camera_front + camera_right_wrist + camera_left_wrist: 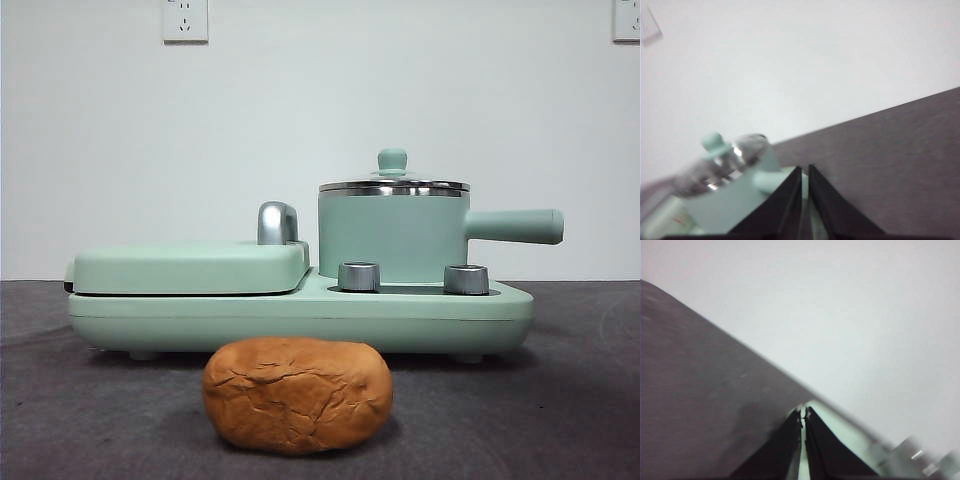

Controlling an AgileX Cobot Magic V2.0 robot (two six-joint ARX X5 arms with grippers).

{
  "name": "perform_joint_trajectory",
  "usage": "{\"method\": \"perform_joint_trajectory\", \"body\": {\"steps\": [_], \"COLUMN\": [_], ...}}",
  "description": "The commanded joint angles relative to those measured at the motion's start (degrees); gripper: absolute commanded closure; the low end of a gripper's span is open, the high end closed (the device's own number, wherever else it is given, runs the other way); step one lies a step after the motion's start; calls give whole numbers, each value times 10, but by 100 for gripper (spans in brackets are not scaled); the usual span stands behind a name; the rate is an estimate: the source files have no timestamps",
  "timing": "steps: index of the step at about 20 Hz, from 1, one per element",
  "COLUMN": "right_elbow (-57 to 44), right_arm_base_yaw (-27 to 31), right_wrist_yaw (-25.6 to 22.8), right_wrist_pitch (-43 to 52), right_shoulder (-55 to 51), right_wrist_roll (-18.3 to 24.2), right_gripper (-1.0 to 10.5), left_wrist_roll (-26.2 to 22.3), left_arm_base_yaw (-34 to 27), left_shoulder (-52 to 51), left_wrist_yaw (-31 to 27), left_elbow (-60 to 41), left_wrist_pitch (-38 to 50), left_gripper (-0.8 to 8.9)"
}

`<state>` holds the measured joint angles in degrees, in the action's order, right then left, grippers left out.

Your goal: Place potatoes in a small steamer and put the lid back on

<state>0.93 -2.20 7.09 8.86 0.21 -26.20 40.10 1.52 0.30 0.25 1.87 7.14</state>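
Nearest of all, the bread roll point(297, 394) is seen lying on the dark grey table point(80, 420) close to its front edge, an orange-brown lump with cracked, wrinkled crust, touched by nothing. Just behind it, the long mint-green cooker base point(300, 322) is set across the middle of the table, with two steel dials point(359, 276) shown on its front ledge. On the left half of the base a flat rectangular griddle cover point(188, 267) is laid shut, a chrome handle point(277, 222) rising at its back. On the right half the small steamer point(392, 238) is seated upright, its straight side handle point(513, 226) pointed toward the table's right edge. The lid point(393, 184) is found resting on the steamer's steel rim, knob up. Beyond, a white wall with two sockets point(185, 19) is seen. No arm is caught in the front view. The left gripper point(803, 412) is held above the table near the base's edge, its jaws pressed together on nothing. The right gripper point(805, 169) is held near the steamer's side handle, jaws likewise closed and empty.
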Motion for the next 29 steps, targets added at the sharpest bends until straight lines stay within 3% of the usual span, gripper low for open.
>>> {"method": "perform_joint_trajectory", "body": {"steps": [1, 5, 8, 12, 15, 19, 26, 29], "right_elbow": [-1, 3, 34, 104, 168, 252, 344, 369], "right_arm_base_yaw": [-1, -3, -3, -3, -3, -3, -3, -9], "right_wrist_yaw": [21, 60, 69, 69, 86, 146, 275, 304], "right_wrist_pitch": [50, 124, 115, 51, -2, -52, -144, -195], "right_shoulder": [0, 0, 0, 8, 30, 82, 181, 216], "right_wrist_roll": [-82, -123, -165, -168, -156, -105, 47, 111], "right_gripper": [928, 932, 933, 934, 933, 934, 934, 934], "left_wrist_roll": [77, 76, 87, 82, 38, -65, -207, -260], "left_arm_base_yaw": [0, 0, 0, 0, 0, 0, 0, 0], "left_shoulder": [-1, -1, 0, 2, 21, 77, 192, 240], "left_wrist_yaw": [16, 45, 61, 72, 75, 102, 213, 257], "left_elbow": [-10, -5, 18, 92, 177, 295, 414, 442], "left_wrist_pitch": [54, 137, 153, 88, -17, -152, -253, -287], "left_gripper": [804, 804, 804, 804, 804, 804, 804, 804]}}
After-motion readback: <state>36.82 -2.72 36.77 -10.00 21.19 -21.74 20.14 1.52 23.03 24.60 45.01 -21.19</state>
